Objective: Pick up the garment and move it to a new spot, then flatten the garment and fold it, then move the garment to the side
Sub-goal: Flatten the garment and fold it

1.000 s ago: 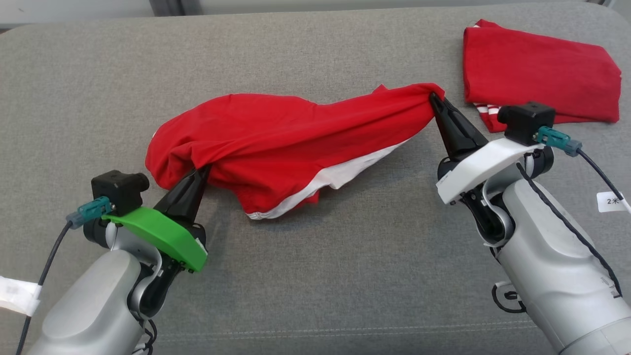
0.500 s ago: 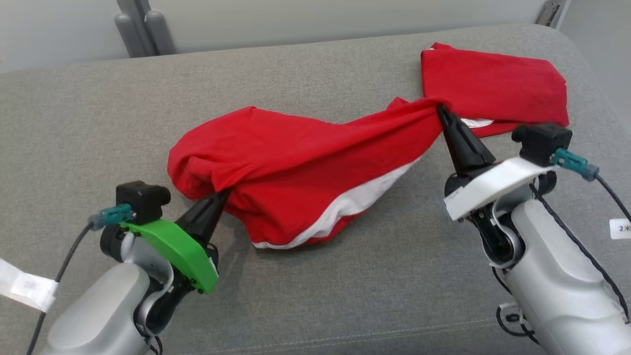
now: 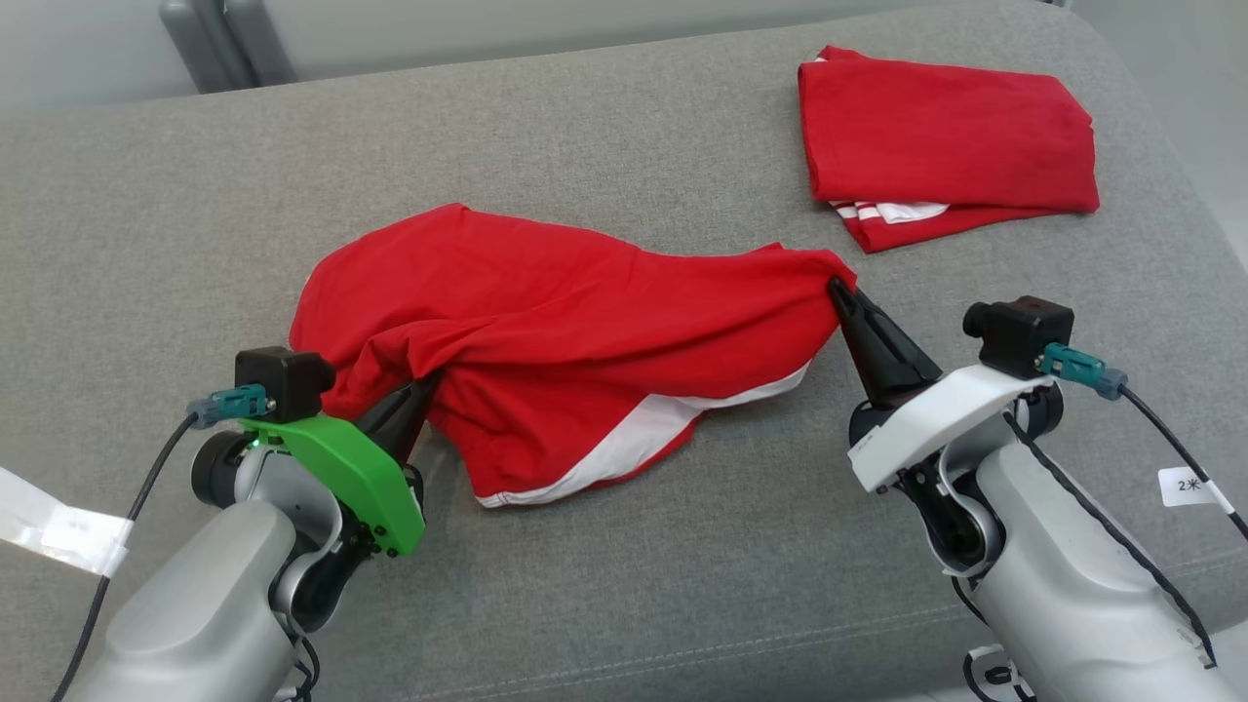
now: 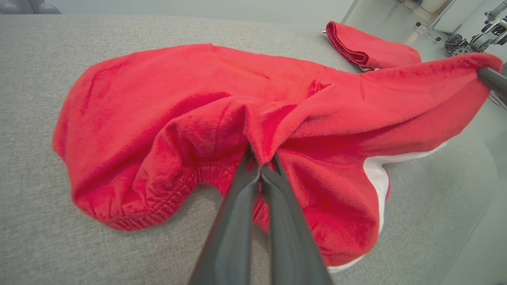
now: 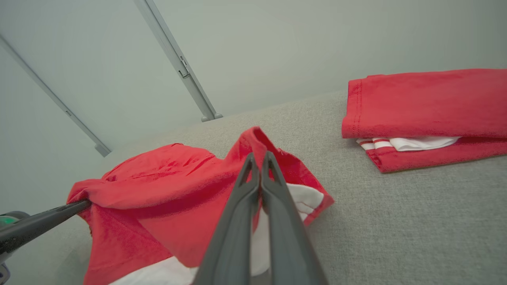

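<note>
Garment of red cloth with a white stripe point(image 3: 585, 312), pinched at both ends

On the left, the left tool point(image 3: 425, 386), two long dark fingers under a green cover, is clenched on a bunched fold near the garment's elastic waistband. The garment sags between the two tools. Its middle rests crumpled on the grey woven-fabric padded surface point(image 3: 624, 585), with the white stripe along its near edge. On the right, the right tool point(image 3: 838, 290), under a white cover, is clamped on the garment's right-hand end, which is raised slightly off the surface. Further right and back, a folded red garment with white trim point(image 3: 941, 127) lies flat, well apart.
</note>
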`<state>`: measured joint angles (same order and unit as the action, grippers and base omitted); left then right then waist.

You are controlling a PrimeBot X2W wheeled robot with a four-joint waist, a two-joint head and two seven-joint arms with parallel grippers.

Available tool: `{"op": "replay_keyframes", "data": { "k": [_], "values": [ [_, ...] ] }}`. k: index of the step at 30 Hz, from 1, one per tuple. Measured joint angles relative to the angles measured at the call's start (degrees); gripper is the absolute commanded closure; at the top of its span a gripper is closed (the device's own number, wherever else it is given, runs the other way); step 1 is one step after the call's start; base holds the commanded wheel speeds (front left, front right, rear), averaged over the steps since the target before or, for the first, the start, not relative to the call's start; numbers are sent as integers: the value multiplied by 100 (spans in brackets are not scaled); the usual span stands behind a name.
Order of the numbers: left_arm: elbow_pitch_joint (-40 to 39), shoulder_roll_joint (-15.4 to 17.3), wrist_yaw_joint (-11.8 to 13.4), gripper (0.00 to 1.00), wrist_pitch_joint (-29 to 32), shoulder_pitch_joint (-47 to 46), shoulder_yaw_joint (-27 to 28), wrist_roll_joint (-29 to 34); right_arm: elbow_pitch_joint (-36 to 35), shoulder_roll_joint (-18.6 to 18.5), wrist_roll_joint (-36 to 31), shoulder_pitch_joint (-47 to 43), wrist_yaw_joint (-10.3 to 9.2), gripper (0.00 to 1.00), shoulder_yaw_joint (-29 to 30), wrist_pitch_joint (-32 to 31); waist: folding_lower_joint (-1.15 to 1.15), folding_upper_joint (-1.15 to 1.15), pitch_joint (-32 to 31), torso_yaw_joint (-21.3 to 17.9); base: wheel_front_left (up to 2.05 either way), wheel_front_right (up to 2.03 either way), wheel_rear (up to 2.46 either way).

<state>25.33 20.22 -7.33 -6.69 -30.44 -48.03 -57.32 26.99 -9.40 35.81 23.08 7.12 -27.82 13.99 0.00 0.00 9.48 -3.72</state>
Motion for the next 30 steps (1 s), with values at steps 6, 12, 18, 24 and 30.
{"op": "replay_keyframes", "data": {
  "k": [6,12,18,24,30],
  "values": [
    [389,-240,0,0,-76,-166,-14,0,270,8,7,24,0,100,-37,1,0,0,148,-132,0,0,0],
    [333,-324,0,0,-345,-216,-188,22,413,-35,8,27,0,100,85,4,0,0,149,-81,0,0,0],
    [230,-181,-4,0,-548,-187,-246,119,463,-68,57,27,0,100,186,10,0,0,87,79,0,0,0],
    [193,-33,-4,0,-686,244,-77,94,483,-30,98,26,0,100,196,18,0,0,5,206,0,0,0],
    [115,-149,-4,0,-699,666,-130,-111,597,-22,155,25,0,57,197,19,0,0,-49,237,0,0,0]
  ]
}}
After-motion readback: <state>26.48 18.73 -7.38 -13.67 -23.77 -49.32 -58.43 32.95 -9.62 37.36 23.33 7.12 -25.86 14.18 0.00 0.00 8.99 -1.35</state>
